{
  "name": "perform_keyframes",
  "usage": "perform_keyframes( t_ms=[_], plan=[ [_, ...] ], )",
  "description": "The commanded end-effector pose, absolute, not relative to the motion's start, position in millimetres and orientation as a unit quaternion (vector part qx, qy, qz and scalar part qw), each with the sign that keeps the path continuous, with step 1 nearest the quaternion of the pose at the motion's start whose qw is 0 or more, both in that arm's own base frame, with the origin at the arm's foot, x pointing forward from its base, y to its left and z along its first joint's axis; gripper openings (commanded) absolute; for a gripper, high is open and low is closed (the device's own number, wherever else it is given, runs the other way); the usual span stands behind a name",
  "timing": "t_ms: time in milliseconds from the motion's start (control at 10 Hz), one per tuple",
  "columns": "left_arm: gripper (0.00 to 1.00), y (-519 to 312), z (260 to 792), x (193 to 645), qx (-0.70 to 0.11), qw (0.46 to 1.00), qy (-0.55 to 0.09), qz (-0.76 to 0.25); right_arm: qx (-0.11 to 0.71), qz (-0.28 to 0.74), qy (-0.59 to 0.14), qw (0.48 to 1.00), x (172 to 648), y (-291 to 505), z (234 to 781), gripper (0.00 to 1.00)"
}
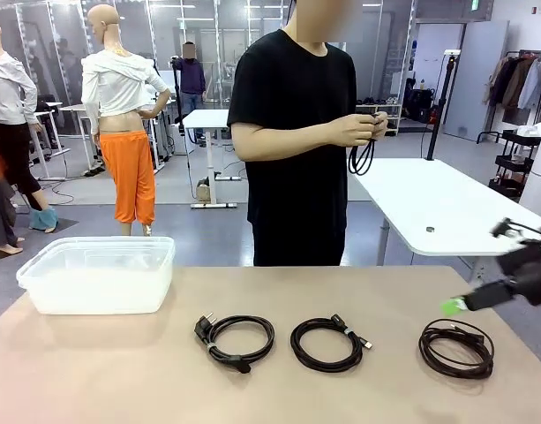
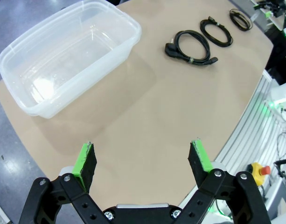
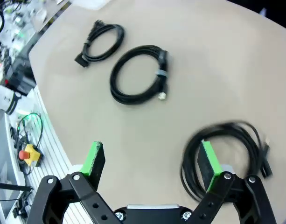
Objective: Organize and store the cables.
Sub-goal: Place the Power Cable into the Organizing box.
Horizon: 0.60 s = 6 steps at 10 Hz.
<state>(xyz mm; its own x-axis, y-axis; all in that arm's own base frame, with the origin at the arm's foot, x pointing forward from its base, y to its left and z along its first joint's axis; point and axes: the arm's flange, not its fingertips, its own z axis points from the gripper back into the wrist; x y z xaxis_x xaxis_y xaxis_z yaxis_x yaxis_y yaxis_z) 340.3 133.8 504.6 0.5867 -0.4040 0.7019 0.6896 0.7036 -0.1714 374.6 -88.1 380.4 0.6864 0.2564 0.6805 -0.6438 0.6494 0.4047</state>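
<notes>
We open on the tan table (image 1: 93,380). A person (image 1: 292,132) stands at its far edge, off to the robot's right of the clear tub (image 1: 93,296), which is our marker for everything here. Both of the person's hands (image 1: 356,130) are gathered on a fourth cable (image 1: 362,173), whose loop hangs down from them.

On to the left gripper (image 2: 142,144): its fingers are spread wide, with nothing between them and nothing touched. It hangs over bare tabletop on the robot's side of the tub. All three coils lie well apart from it, out past the tub.

The right gripper (image 3: 151,147) has its fingers wide apart too, and it holds nothing. It hovers at the end of the row farthest from the tub, right over the far coil (image 3: 231,127). From its wrist we see one green pad overlapping that coil's ring and the other over bare table outside it. The pad is well above the cord, not touching it, and the front view shows the gripper blurred.

Now the coils, all flat on the table in one line leading away from the tub. The far coil is the loosest. The middle coil (image 3: 160,74) is round and banded, with its small plugs poking out away from the tub. The plug coil (image 2: 170,49), nearest the tub, is pulled into an oval, and its chunky plug points back toward the tub.
</notes>
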Motion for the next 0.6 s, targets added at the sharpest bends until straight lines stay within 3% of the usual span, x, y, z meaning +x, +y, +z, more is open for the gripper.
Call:
perform_keyframes(
  t_ms=[0, 200, 500],
  plan=[
    [1.0, 136, 505, 340, -0.222, 0.859, -0.329, -0.324, 0.302, 0.244, -0.329, 0.861, 340, -114, 383, 1.0],
    [1.0, 136, 505, 340, -0.222, 0.859, -0.329, -0.324, 0.29, 0.216, -0.35, 0.864, 303, -141, 390, 1.0],
    [1.0, 134, 505, 340, -0.219, 0.863, -0.326, -0.317, 0.26, 0.215, -0.335, 0.88, 292, -151, 417, 1.0]
  ],
)
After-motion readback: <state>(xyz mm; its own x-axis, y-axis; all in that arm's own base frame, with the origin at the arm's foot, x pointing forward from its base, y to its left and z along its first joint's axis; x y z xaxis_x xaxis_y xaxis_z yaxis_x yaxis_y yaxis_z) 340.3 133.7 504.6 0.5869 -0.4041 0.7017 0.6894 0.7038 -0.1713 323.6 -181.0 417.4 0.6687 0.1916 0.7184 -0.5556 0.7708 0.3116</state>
